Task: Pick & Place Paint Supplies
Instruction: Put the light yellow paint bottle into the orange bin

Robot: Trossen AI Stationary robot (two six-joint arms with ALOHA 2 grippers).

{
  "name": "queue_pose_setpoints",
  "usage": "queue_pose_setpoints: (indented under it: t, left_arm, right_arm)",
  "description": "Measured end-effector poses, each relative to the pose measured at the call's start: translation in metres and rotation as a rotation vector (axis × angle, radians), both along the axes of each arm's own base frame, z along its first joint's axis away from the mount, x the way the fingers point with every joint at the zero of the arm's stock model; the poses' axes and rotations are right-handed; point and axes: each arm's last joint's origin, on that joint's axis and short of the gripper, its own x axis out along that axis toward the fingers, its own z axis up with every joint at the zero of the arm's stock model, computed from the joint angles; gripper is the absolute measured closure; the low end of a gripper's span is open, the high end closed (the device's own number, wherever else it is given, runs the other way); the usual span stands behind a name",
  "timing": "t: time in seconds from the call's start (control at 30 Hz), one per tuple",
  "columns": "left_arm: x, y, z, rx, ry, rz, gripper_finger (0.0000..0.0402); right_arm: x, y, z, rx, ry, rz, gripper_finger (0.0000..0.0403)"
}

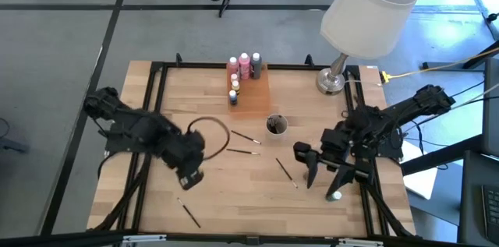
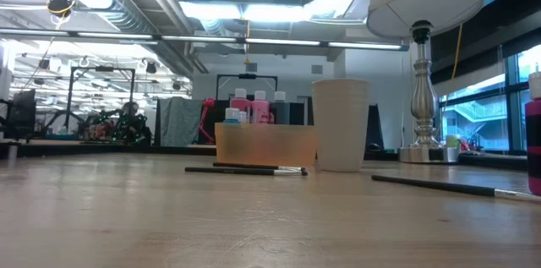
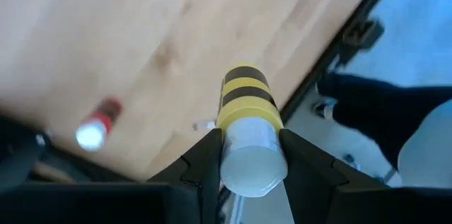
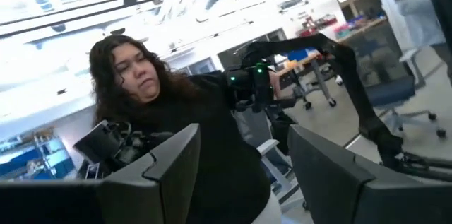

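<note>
My left gripper (image 1: 189,174) hangs over the table's near left part, pointing steeply down, shut on a yellow paint bottle (image 3: 247,100) with black stripes and a white cap. My right gripper (image 1: 309,166) is raised over the near right part, open, with nothing between its fingers (image 4: 173,174). Pink and other small bottles (image 1: 243,66) stand on the orange tray (image 1: 253,91) at the far middle. A red bottle (image 1: 334,195) stands on the table near my right gripper. Thin dark brushes (image 1: 244,136) (image 1: 285,171) (image 1: 187,213) lie flat on the wood. My left gripper pinches the yellow bottle at its white cap end (image 3: 233,155) between the two fingers (image 3: 203,162). The fingers come from above and slant down. The striped body reaches out past the fingertips toward the table, and the bottle is lifted clear.
A round cream cup (image 1: 276,125) stands mid-table and a black cable loop (image 1: 209,132) lies beside my left arm. A lamp (image 1: 366,5) with a metal base (image 1: 330,83) stands far right. A person shows beyond the table in the right wrist view.
</note>
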Motion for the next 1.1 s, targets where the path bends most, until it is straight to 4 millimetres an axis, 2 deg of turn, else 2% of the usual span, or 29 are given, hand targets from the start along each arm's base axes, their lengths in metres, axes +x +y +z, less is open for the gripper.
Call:
queue_pose_setpoints:
  t: [0.13,0.5,0.83,1.1]
  left_arm:
    - [0.012,0.023,0.001,0.029,-0.024,-0.003,0.0284]
    - [0.034,0.079,-0.002,0.07,-0.033,-0.004,0.0284]
    - [0.056,0.125,-0.017,0.1,0.003,-0.026,0.0284]
    - [0.064,0.163,-0.026,0.132,0.022,-0.085,0.0284]
  right_arm:
    - [-0.007,-0.009,0.007,-0.015,-0.036,0.016,0.0183]
    - [-0.02,-0.024,0.008,-0.081,0.033,0.017,0.0183]
    - [-0.029,-0.037,0.01,-0.122,0.041,0.027,0.0183]
    - [-0.033,-0.048,0.008,-0.152,0.077,-0.014,0.0183]
